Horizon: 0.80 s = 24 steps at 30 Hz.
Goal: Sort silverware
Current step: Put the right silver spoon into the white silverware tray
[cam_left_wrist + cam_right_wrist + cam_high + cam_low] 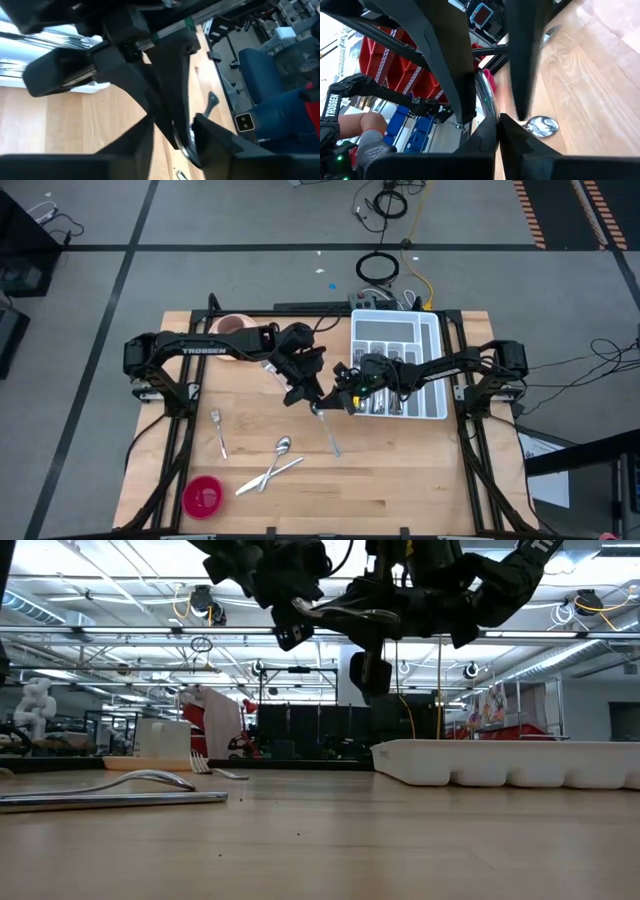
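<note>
Both arms meet above the middle of the pale wooden desk (400, 480), just beside the left edge of the white compartmented plastic tray (443, 380). A slim shiny silver metal piece of silverware (338, 610) hangs in the air between them, well clear of the desk. The right tool (347, 385) is clamped tight on it; whether the left tool (305, 392) grips it or has let go I cannot tell. This reads as a hand-over. To do it well, the right tool should hold firm while the left one opens fully and backs straight off, so the piece is not twisted. The right arm can then carry the piece level over the tray's rim and lower it into the compartment of like pieces before releasing. The high view alone shows what is left on the desk: a silver fork (218, 432) and a silver spoon (283, 445) lying across a silver table knife (262, 478) toward the front-left. It shows the held piece sticking out from under the arms. The low view shows that piece lifted and roughly level.
</note>
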Motion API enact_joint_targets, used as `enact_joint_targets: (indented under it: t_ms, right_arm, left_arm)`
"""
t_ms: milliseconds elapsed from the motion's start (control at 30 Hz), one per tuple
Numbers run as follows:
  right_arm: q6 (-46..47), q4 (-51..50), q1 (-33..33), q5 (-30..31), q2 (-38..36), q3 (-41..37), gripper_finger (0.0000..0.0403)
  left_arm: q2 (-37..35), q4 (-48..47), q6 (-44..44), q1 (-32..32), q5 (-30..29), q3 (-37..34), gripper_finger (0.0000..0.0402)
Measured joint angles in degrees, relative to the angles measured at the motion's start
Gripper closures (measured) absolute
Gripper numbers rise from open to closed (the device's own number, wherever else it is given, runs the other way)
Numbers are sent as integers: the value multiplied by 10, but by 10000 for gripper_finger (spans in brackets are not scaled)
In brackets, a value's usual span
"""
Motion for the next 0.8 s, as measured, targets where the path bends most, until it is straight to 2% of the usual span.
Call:
enact_joint_targets:
  t_ms: [133, 267, 633, 800]
  right_arm:
    - [-2, 1, 0, 2, 0, 0, 401]
    - [-12, 1, 1, 4, 0, 0, 401]
    - [-28, -27, -11, 36, -1, 0, 402]
    - [-27, -50, -26, 91, -1, 0, 402]
  left_arm:
    - [0, 4, -4, 0, -11, 0, 211]
    - [0, -1, -4, 2, -40, 0, 184]
    - [-35, -14, -19, 48, -61, 0, 180]
    - [-72, -30, -20, 73, -99, 0, 180]
